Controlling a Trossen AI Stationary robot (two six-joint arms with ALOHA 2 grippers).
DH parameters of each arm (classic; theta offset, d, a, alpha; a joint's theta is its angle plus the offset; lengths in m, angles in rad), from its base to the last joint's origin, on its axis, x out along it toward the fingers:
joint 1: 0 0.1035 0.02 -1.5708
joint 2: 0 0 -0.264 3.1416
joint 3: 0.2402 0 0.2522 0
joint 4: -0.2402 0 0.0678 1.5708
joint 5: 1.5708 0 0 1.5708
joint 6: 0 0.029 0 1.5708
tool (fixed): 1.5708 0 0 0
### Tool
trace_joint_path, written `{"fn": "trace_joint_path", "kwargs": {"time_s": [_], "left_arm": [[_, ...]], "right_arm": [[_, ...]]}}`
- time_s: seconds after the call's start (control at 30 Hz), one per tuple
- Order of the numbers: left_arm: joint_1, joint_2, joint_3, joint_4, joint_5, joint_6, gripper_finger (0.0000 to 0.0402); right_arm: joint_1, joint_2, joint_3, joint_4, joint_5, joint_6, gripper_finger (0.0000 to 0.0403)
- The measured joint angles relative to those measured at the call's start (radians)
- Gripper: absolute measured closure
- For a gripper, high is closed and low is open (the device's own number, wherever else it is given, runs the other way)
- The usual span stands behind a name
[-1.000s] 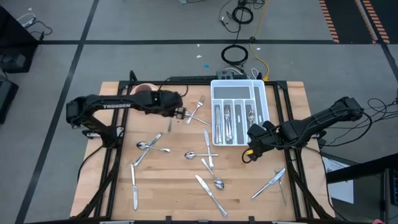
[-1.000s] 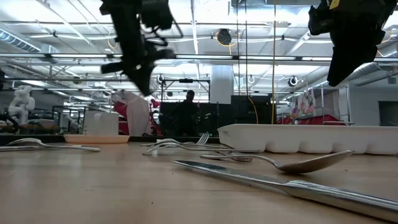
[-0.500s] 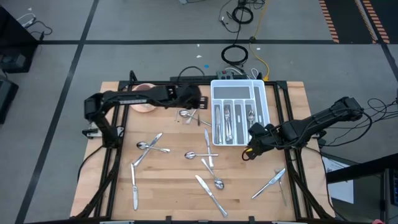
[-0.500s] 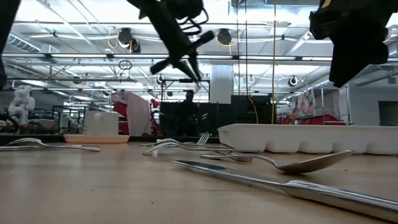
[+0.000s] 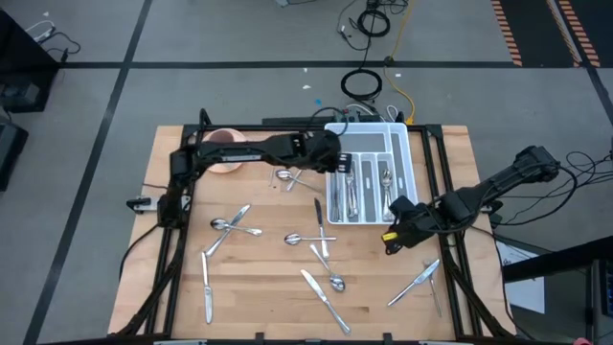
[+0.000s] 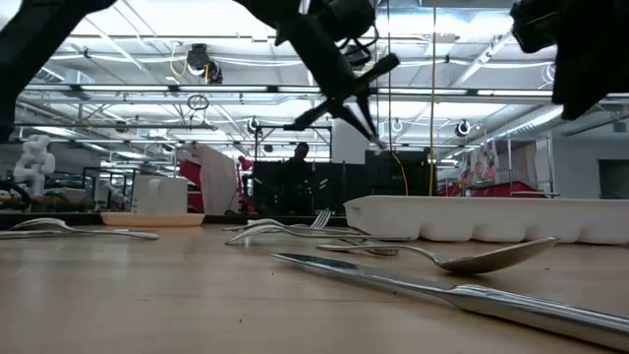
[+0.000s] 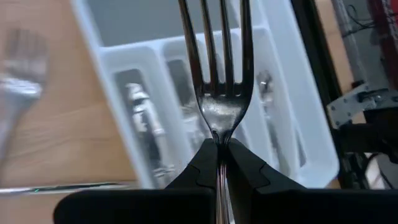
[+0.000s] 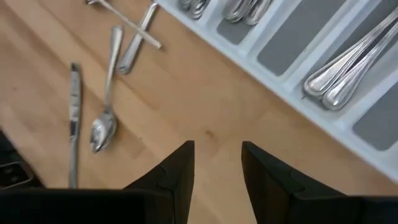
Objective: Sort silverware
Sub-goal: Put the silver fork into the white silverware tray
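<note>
The left pincer [image 7: 219,163], clamped on a fork [image 7: 219,93], hovers over the white tray [image 5: 407,158], which already holds several pieces, while the empty right pincer [image 8: 216,165] stands parted and many pieces remain on the desk [image 5: 259,287]

white compartmented tray [image 5: 402,144] at table's [image 5: 268,307] far edge; pink bowl [image 5: 226,144] far left.
</note>
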Motion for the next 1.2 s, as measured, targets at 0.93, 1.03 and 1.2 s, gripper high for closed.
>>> {"fn": "trace_joint_path", "kwargs": {"time_s": [0.93,1.03,1.2], "left_arm": [[-0.019,0.239,0.162,0.106,-0.013,-0.124,0.0387],[-0.026,0.248,0.16,0.093,-0.005,-0.121,0.0387],[-0.035,0.275,0.161,0.113,0.0,-0.105,0.0387]], "right_arm": [[0.13,-0.008,0.0,0.006,0.058,0.116,0.0277],[0.13,-0.008,0.0,0.007,0.058,0.115,0.0277],[0.13,-0.008,0.0,0.007,0.064,0.109,0.0277]]}}
